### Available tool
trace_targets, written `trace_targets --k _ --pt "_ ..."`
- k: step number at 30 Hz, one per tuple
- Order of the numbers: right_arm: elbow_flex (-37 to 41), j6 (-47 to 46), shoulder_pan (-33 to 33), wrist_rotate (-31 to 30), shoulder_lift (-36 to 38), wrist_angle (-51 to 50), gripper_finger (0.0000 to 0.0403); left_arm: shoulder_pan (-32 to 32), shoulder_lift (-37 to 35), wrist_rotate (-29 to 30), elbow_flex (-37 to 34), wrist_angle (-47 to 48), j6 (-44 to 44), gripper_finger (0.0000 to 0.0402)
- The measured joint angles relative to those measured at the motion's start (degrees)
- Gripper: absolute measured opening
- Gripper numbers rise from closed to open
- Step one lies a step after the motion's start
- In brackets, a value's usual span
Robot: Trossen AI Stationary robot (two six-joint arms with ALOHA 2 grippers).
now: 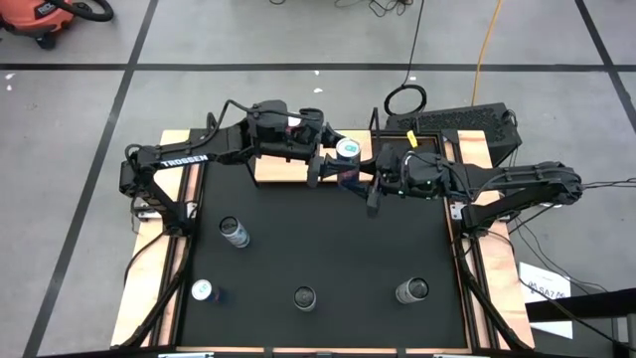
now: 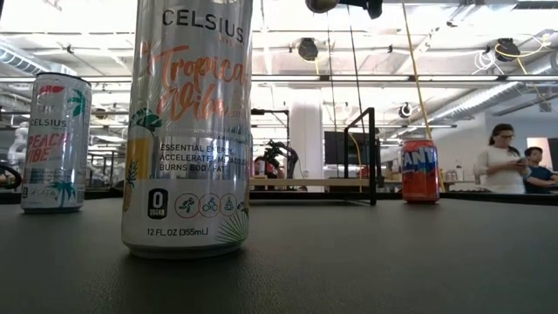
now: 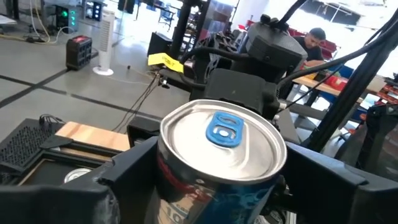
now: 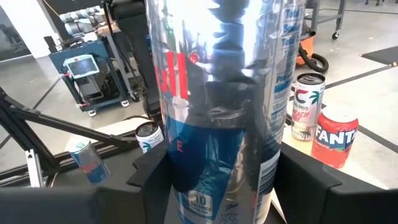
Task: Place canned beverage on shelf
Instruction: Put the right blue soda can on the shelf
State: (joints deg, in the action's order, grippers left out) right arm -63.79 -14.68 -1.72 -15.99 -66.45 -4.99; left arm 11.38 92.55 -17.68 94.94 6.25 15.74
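A silver and blue can [image 1: 347, 150] with a blue tab [image 3: 221, 132] hangs upright in the air over the far edge of the black mat [image 1: 328, 249], between my two grippers. My right gripper [image 4: 221, 186] is shut on its body, coming from the right. My left gripper [image 3: 217, 186] comes from the left, open, with a finger on either side of the can's upper part. The shelf [image 1: 281, 170], a light wooden board with black posts [image 2: 373, 157], stands at the mat's far edge, partly under my left arm. My right gripper pinches the can's lower body [image 4: 205, 174] between its two fingers, which lie level and come from the table's right. The can stands about upright, lifted clear of mat and shelf. My left gripper: I cannot tell whether its fingers [image 3: 134, 171] touch the can.
Several more cans stand on the mat: one at left [image 1: 235, 232] and three along the near edge [image 1: 206, 291], [image 1: 304, 297], [image 1: 411, 290]. In the low view a Celsius can [image 2: 187, 131] stands close, an orange Fanta can [image 2: 420, 172] farther back. People stand beyond the table [image 2: 501, 166].
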Motion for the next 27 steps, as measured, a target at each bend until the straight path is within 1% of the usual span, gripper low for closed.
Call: trace_targets --k 2,9,11,13,16,19,21,23,25,27 --pt "-0.01 0.00 0.00 -0.10 0.02 0.00 0.0214 0.33 0.00 0.12 0.00 -0.29 0.42 0.0297" --pt "-0.11 -1.34 0.09 -0.51 0.09 -0.22 0.0218 1.83 0.00 -0.11 0.00 -0.24 -0.53 0.0207" --pt "-0.11 -1.47 0.28 -0.68 0.09 -0.98 0.0229 2.26 0.07 -0.57 0.00 -0.03 -1.78 0.0205" --pt "-0.14 -1.12 0.44 -1.55 0.09 -2.03 0.0248 2.79 0.12 -0.84 0.00 0.42 -4.27 0.0205" --pt "-0.17 -3.61 0.05 -7.56 0.46 -5.96 0.0283 4.22 0.17 0.39 -0.07 1.37 -7.12 0.0205" --pt "-0.22 -7.48 -0.85 -15.62 1.33 -9.43 0.0309 6.18 0.16 1.71 -0.42 0.90 -9.46 0.0205" --pt "-0.20 -9.58 -1.58 -20.07 2.14 -11.50 0.0316 7.52 0.00 1.69 -1.97 0.62 -11.38 0.0206" --pt "-0.20 -11.31 -2.31 -22.70 3.19 -13.49 0.0317 9.22 0.01 1.31 -3.91 0.80 -12.03 0.0208" --pt "-0.20 -12.76 -2.95 -23.59 4.34 -14.96 0.0315 11.09 0.11 1.06 -6.68 -0.16 -13.04 0.0209" --pt "-0.20 -13.87 -3.51 -24.51 4.99 -16.19 0.0314 12.92 0.11 1.27 -9.85 -3.20 -15.36 0.0209"
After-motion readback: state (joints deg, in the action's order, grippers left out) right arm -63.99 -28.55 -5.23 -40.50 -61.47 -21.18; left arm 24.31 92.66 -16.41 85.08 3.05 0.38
